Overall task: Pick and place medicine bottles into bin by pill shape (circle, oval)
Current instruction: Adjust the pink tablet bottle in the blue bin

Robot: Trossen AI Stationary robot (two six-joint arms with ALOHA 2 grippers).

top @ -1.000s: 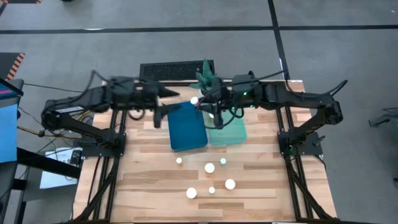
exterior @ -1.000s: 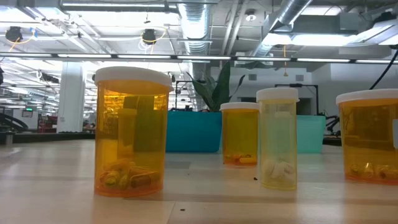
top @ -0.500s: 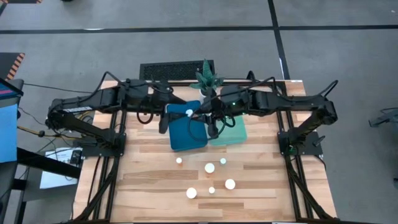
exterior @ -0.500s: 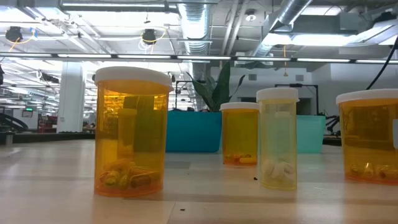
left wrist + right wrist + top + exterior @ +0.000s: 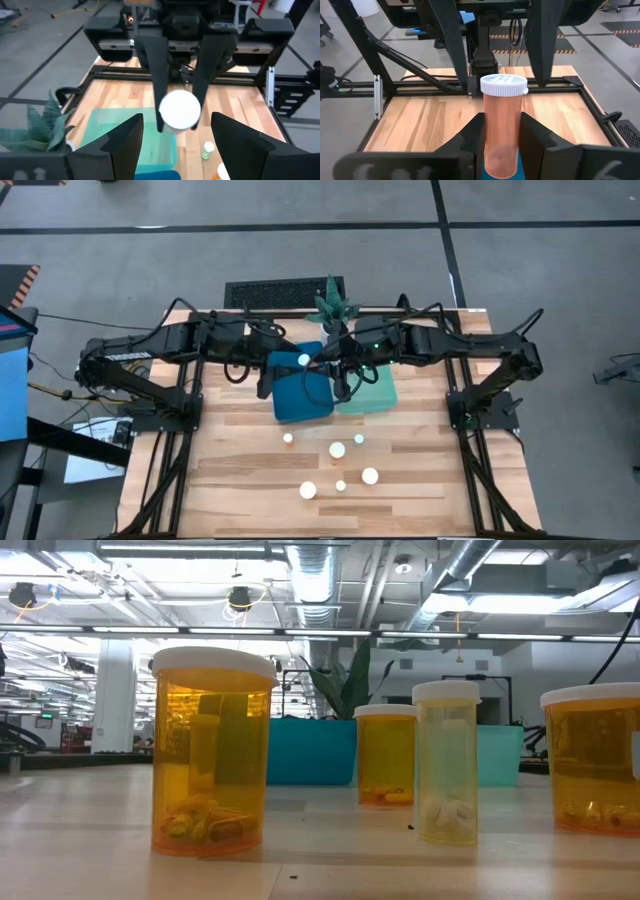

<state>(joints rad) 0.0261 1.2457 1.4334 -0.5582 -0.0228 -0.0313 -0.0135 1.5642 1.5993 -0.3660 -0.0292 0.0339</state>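
Wooden desk (image 5: 240,480) carries six white-capped medicine bottles (image 5: 337,450) at its near end. Farther back, right hand (image 5: 322,362) grips a bottle (image 5: 502,125) roughly level between closed fingers over dark blue bin (image 5: 300,395), beside teal bin (image 5: 370,392). Left hand (image 5: 262,378) faces it with fingers spread, holding nothing. Plant (image 5: 331,307) stands behind.

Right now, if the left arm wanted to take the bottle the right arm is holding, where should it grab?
Probably just under the white cap of the bottle. The right gripper clamps its lower half, leaving that end free and pointing at the open left gripper, which can come straight on.
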